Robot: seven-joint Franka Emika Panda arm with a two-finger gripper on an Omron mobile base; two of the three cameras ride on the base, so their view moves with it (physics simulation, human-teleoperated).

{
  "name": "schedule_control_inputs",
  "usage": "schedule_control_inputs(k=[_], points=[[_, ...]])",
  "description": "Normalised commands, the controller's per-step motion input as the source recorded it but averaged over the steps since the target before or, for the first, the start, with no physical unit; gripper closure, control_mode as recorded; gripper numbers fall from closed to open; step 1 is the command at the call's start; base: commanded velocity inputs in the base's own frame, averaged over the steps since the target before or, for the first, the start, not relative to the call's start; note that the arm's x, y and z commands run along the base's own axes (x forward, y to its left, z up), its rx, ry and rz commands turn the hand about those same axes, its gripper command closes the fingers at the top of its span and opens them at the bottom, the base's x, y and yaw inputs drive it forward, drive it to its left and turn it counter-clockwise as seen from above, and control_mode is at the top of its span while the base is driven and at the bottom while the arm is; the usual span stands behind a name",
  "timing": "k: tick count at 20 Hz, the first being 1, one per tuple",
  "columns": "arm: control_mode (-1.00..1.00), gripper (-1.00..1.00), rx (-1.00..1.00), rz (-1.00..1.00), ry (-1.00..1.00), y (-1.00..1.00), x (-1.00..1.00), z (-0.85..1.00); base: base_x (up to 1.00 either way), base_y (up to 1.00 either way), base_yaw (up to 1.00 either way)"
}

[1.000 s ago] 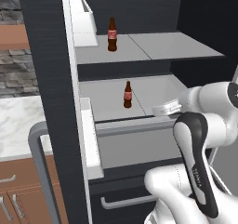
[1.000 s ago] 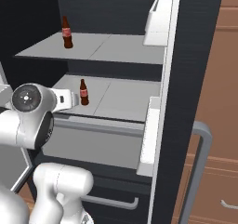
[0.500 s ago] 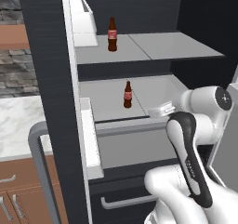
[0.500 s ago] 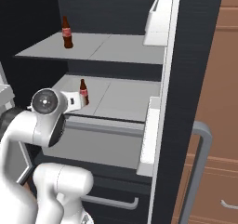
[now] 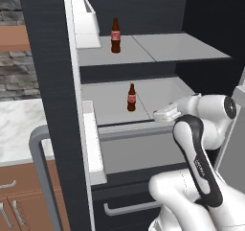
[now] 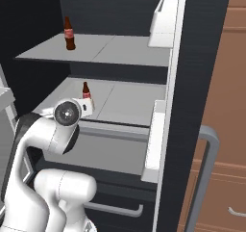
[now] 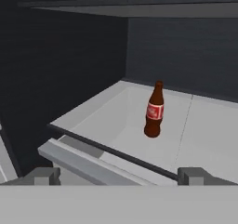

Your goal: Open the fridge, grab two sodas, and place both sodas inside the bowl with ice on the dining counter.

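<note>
left base view: fridge [image 5: 52, 81] open, grey shelves [image 5: 158, 48], marble counter [image 5: 16, 124] beside.

- Flat, even rendered light in all three views; no visible lamp, no glare or hot spots.
- Fridge [image 5: 52, 57] walls read near-black, detail lost in the dark upper parts of both base views.
- Grey shelves [image 5: 158, 50] evenly lit, mid-bright; underside of the upper shelf shaded.
- Lower soda bottle [image 7: 154, 110] casts only a faint contact shadow in the hand view, centre of frame.
- Edges sharp in base views; hand view softer, slightly blurry.
- No visible edge distortion; straight lines stay straight.
</note>
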Motion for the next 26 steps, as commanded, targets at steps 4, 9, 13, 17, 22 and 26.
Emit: schedule_control_inputs(k=[4,9,13,17,22,26], points=[[-1.00,-1.00,0.00,0.02,0.00,0.00,0.15,-0.14,0.00,0.00,0.00],[-1.00,-1.00,0.00,0.01,0.00,0.00,0.30,-0.06,0.00,0.00,0.00],[-1.00,-1.00,0.00,0.00,0.00,0.00,0.34,-0.03,0.00,0.00,0.00],[-1.00,-1.00,0.02,0.00,0.00,-0.02,0.34,-0.01,0.00,0.00,0.00],[-1.00,-1.00,0.01,0.00,0.00,0.00,0.37,0.00,0.00,0.00,0.00],[-1.00,-1.00,0.00,0.00,0.00,0.00,0.39,0.00,0.00,0.00,0.00]])
